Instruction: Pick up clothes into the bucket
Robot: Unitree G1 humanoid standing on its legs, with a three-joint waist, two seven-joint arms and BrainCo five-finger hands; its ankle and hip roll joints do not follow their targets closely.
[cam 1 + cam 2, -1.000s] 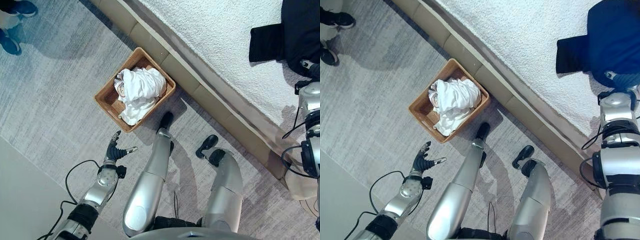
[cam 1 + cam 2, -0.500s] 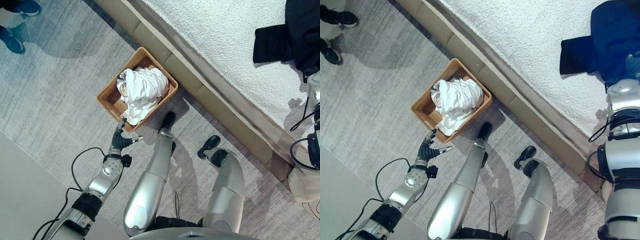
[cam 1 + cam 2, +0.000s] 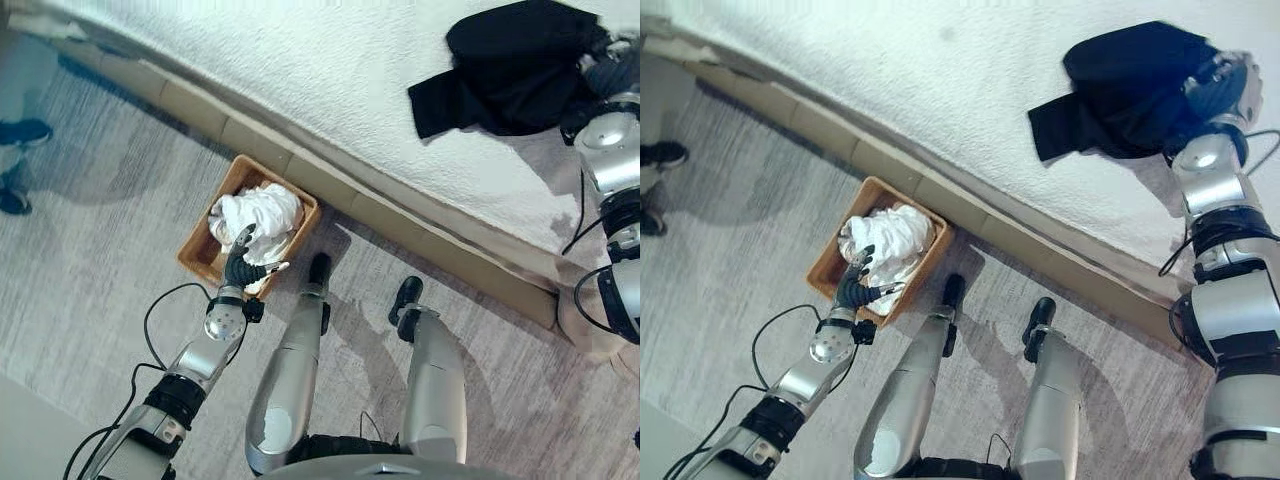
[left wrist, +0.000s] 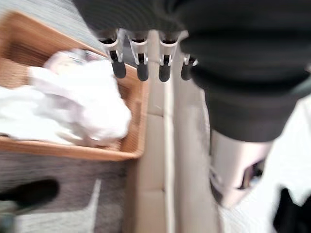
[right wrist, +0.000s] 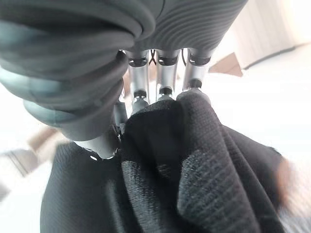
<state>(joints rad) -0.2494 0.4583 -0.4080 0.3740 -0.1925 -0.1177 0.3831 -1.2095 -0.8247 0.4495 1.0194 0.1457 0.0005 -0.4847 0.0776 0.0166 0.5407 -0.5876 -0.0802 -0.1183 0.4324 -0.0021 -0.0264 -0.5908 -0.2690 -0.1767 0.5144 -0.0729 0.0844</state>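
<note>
On the bed, far right: your right robot hand has fingers curled into the black garment.
Wicker basket: well apart, beneath your slack, empty left robot hand.

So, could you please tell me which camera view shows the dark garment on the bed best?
The right eye view: the dark garment shows whole, partly lifted off the bed. The left eye view shows it similarly; the right wrist view shows folds against the right hand.
</note>
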